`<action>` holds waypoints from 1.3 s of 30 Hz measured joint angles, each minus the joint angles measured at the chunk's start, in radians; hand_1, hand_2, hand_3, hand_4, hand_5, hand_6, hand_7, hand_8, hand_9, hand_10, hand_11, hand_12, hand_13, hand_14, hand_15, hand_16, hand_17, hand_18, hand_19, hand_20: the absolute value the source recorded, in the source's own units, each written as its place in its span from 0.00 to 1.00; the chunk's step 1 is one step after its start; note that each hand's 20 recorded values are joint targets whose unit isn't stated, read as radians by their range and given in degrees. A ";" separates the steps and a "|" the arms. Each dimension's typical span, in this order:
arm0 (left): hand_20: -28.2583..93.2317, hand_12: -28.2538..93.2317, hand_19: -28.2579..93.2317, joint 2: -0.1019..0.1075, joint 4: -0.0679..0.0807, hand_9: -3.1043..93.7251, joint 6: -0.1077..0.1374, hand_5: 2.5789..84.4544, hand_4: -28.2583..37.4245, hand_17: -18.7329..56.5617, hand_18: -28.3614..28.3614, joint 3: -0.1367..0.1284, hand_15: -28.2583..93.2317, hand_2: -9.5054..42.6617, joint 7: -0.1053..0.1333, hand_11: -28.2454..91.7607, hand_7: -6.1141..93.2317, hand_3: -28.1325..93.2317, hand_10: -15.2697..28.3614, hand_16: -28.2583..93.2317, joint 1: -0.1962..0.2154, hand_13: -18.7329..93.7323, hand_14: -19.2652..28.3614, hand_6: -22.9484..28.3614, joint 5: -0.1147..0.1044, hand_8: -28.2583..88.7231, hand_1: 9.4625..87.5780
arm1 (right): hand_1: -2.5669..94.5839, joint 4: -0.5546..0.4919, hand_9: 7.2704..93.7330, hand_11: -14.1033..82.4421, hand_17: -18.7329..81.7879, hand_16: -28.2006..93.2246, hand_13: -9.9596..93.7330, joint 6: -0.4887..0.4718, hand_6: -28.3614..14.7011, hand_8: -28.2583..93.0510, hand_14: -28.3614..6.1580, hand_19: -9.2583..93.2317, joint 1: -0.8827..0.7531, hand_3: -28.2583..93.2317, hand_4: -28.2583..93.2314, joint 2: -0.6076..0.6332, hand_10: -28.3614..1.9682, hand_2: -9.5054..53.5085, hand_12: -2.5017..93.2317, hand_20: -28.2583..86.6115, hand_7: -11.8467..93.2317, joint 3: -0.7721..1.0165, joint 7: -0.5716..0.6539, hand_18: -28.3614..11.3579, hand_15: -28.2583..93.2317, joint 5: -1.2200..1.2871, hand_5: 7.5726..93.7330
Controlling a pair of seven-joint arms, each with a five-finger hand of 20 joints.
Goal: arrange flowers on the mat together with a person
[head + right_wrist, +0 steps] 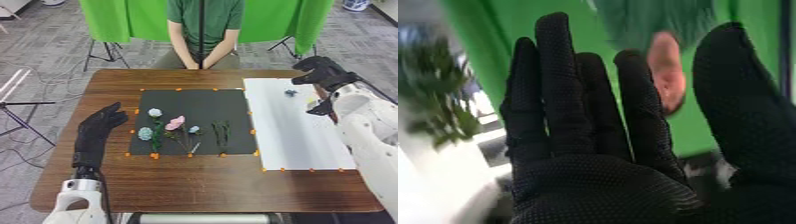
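Observation:
On the black mat lie a pale blue flower, a white flower, a pink flower, a small pale flower and green stems. A small blue flower and a yellowish piece are on the white sheet. My right hand is over the sheet's far right corner, open and holding nothing; in the right wrist view the hand has straight fingers. Left of the mat, my left hand stands open and empty.
A person sits across the table, hands together at its far edge. Orange markers line the mat and sheet. Green cloth hangs behind. Blurred green foliage appears beside my hand in the right wrist view.

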 measured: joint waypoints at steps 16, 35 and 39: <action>0.37 0.35 0.33 -0.001 -0.004 0.53 0.005 0.55 0.06 0.33 0.76 -0.002 0.44 0.28 -0.001 0.41 0.21 0.77 0.67 0.24 0.008 0.51 0.82 0.55 0.000 0.19 0.20 | 0.39 0.234 0.58 0.28 0.47 0.44 0.71 -0.231 0.74 0.15 0.50 0.63 0.136 0.86 0.04 -0.003 0.51 0.00 0.23 0.63 0.28 -0.086 0.004 0.29 0.44 -0.380 0.46; 0.37 0.35 0.33 -0.001 -0.003 0.53 0.004 0.55 0.05 0.33 0.76 -0.001 0.44 0.28 -0.003 0.41 0.21 0.77 0.67 0.24 0.005 0.51 0.82 0.55 0.000 0.19 0.20 | 0.58 0.348 0.85 0.23 0.50 0.59 0.82 -0.154 0.79 0.22 0.67 0.70 0.142 0.80 0.00 -0.077 0.69 0.00 0.34 0.69 0.34 -0.106 0.021 0.28 0.50 -0.449 0.71; 0.37 0.35 0.33 -0.001 -0.003 0.53 0.004 0.55 0.06 0.33 0.76 -0.001 0.44 0.28 -0.003 0.41 0.21 0.77 0.67 0.24 0.005 0.51 0.82 0.55 0.000 0.19 0.20 | 0.64 0.376 0.97 0.21 0.51 0.62 0.85 0.019 0.77 0.26 0.68 0.72 0.110 0.78 0.00 -0.083 0.73 0.00 0.40 0.72 0.34 -0.112 0.051 0.27 0.55 -0.436 0.82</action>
